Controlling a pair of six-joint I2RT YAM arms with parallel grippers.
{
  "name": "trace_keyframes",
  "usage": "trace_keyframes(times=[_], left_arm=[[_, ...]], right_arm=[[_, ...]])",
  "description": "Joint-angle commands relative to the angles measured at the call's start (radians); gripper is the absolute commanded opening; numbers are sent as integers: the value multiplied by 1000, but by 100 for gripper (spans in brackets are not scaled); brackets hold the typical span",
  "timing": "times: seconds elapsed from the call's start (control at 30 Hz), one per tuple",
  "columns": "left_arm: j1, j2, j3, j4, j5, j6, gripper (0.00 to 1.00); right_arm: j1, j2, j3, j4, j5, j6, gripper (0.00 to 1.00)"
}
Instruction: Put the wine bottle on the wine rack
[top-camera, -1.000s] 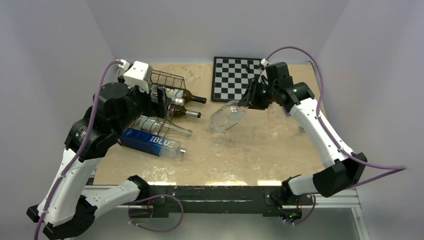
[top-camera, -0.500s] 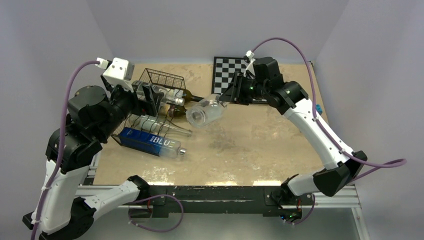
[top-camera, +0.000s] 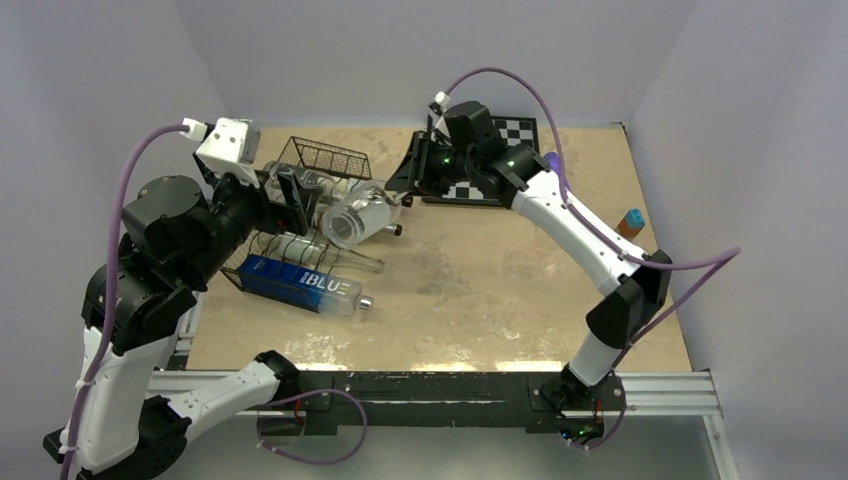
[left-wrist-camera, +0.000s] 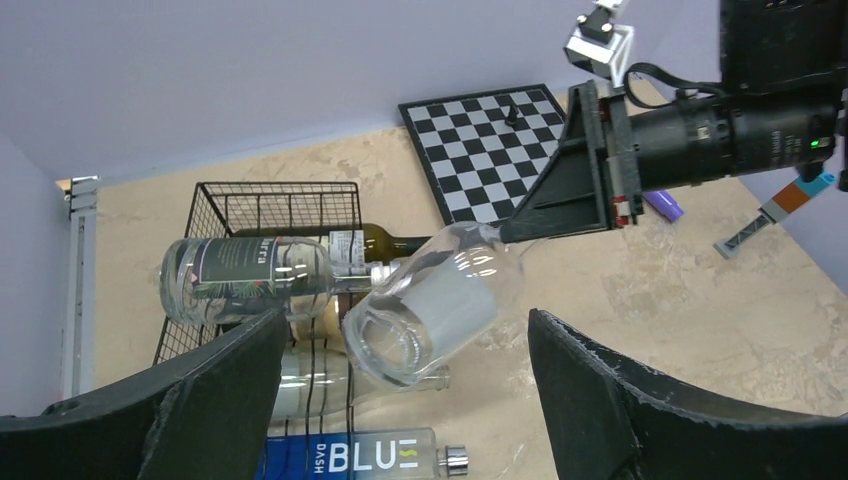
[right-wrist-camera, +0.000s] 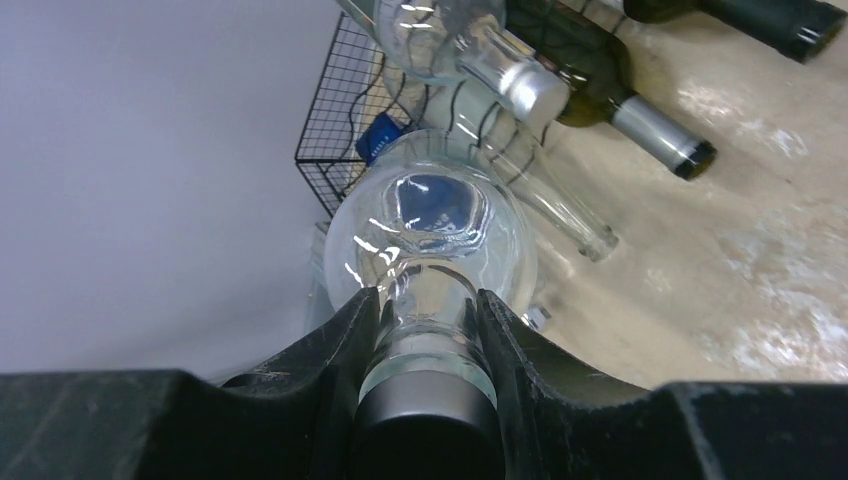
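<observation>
Left gripper (left-wrist-camera: 407, 330) agape; right gripper (right-wrist-camera: 425, 300) tight

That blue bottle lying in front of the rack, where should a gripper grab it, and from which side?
Probably the narrow neck behind the silver cap, from above, closing across it. The blue bottle lies on its side, its body looks wide, and the neck end sticks out past the wine rack.

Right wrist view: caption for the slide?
Right gripper grips a clear bottle by the neck, base pointed toward the partly filled wine rack.
</observation>
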Motion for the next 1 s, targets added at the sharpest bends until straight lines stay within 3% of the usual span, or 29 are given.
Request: trace_keyframes(times=[0.0, 0.33, 0.63, 0.97], left_arm=[[6, -18, 66, 15, -28, 17, 93], [6, -53, 115, 13, -67, 24, 93], [4, -87, 94, -1, -10, 1, 93], [6, -109, 65, 7, 6, -14, 93]], right_arm=[[44, 14, 201, 292, -66, 103, 0], [146, 193, 318, 464, 17, 149, 0], [233, 329, 418, 624, 157, 172, 0], [253, 425, 472, 718, 213, 259, 0]])
